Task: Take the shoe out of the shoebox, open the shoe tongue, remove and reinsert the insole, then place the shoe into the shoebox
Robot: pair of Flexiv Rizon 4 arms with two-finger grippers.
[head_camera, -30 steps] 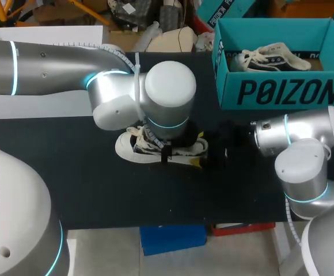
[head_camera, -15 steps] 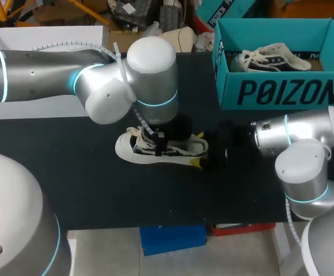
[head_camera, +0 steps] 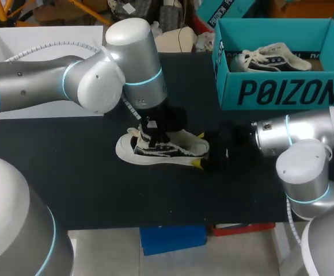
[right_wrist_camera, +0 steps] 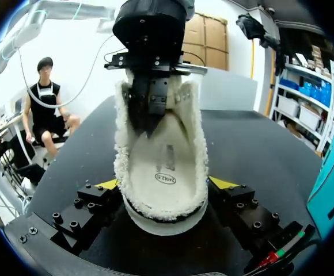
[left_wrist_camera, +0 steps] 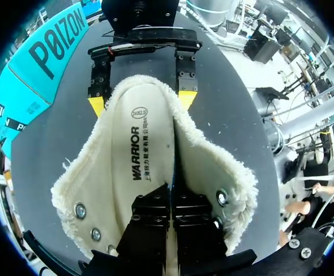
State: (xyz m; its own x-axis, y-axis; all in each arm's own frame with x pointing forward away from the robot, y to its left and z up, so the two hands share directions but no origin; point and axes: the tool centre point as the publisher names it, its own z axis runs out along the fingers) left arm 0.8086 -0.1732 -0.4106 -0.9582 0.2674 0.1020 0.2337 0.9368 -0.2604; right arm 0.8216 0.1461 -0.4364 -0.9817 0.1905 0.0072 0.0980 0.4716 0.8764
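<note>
The black table (head_camera: 98,190) carries the teal shoebox (head_camera: 282,92) at its far right with a second shoe (head_camera: 270,57) inside. The fleece-lined shoe (head_camera: 173,152) lies near the middle, well apart from the box, toe to the left. The right gripper (right_wrist_camera: 164,184) stands wide, its yellow tips pressed to either side of the heel and so holding the shoe, while the left gripper (left_wrist_camera: 171,201) points down into the shoe's mouth over the insole (left_wrist_camera: 138,149), fingers closed tight together; whether they pinch anything cannot be told.

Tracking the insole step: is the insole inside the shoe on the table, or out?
In: the insole lies flat inside the shoe, visible through its open top between the fleecy lining.
</note>
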